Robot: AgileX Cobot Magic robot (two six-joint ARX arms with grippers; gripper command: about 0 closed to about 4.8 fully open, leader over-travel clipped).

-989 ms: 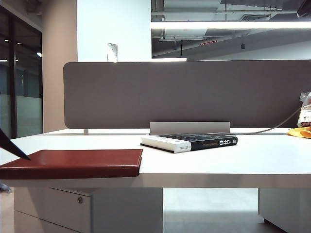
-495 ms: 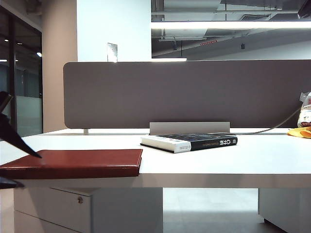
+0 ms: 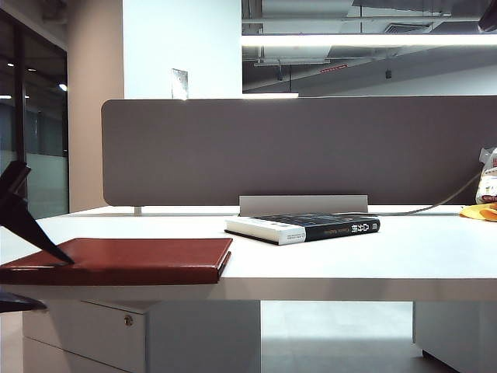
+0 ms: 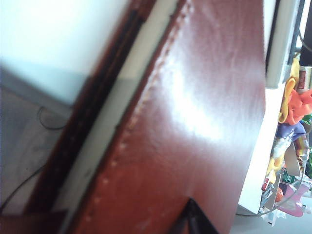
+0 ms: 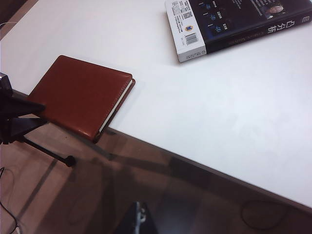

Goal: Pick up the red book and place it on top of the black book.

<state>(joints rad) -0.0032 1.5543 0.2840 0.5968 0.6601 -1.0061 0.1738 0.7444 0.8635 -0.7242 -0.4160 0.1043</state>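
The left gripper [image 3: 29, 280] stands at the near left corner of the white table [image 3: 373, 260], its jaws half open, one dark finger [image 3: 35, 229] slanting down onto the top cover of the red book [image 3: 124, 260] and the other finger [image 3: 19, 301] showing below the table edge, under the book. The red book lies flat between those two fingers, at the table's front edge, with one corner overhanging it (the right wrist view shows that overhang plainly). In the left wrist view the red cover [image 4: 195, 112] fills most of the picture, its stitched edge and pale pages alongside, and a dark fingertip [image 4: 195, 219] rests against the leather.

The black book [image 3: 307, 227] lies flat farther back on the table and off to the right of the left gripper, well apart from the red book; its spine with white characters faces the front.

The right gripper [image 5: 139, 219] hangs above the floor, in front of the table edge, well clear of both books. Only a dark sliver of it shows, and its jaws are shut on nothing.
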